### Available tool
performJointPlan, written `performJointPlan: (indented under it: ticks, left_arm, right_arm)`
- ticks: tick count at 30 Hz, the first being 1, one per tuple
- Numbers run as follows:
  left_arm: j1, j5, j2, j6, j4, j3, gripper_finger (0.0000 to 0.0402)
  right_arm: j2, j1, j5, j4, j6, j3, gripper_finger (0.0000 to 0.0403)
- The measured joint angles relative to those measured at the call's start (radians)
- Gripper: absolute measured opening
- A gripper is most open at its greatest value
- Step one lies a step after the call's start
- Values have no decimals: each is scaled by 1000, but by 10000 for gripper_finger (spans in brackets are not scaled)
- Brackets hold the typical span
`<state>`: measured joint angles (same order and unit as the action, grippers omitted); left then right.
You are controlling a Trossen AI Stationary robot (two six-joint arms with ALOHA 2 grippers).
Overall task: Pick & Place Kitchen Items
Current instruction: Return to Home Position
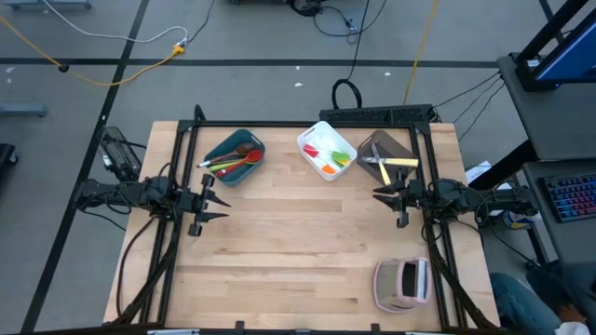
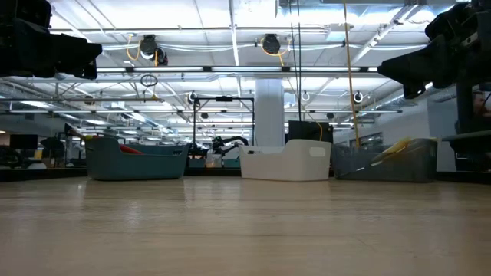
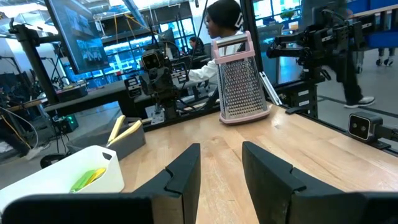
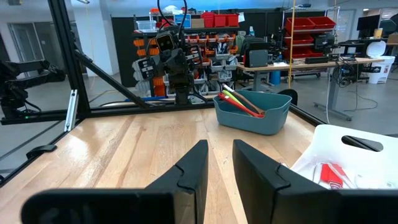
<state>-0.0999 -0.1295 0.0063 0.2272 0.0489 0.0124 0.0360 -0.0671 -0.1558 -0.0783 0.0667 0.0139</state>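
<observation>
Wooden worktop seen from above, with workshop floor around it. Every kitchen item in view but the grater lies in one of three bins set in a row across the upper middle of the high view: spoons in the teal bin, spatulas in the white bin, pale-handled knives in the brown bin. Judged by form, these are light, stiff and slim. Their smooth handles would likely slip, so a pinch across mid-handle looks safest. Left arm at centre left and right arm at centre right lie low and level, pointing inward toward each other. Both pairs of jaws are spread and hold nothing, just below the row of bins and touching none. A pink-grey grater stands upright at lower right.
</observation>
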Motion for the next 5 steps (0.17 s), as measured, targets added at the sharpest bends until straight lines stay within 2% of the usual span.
performJointPlan:
  ticks: [5]
  left_arm:
    - [0,0,0,0,0,0,122]
  right_arm:
    - [0,0,0,0,0,0,71]
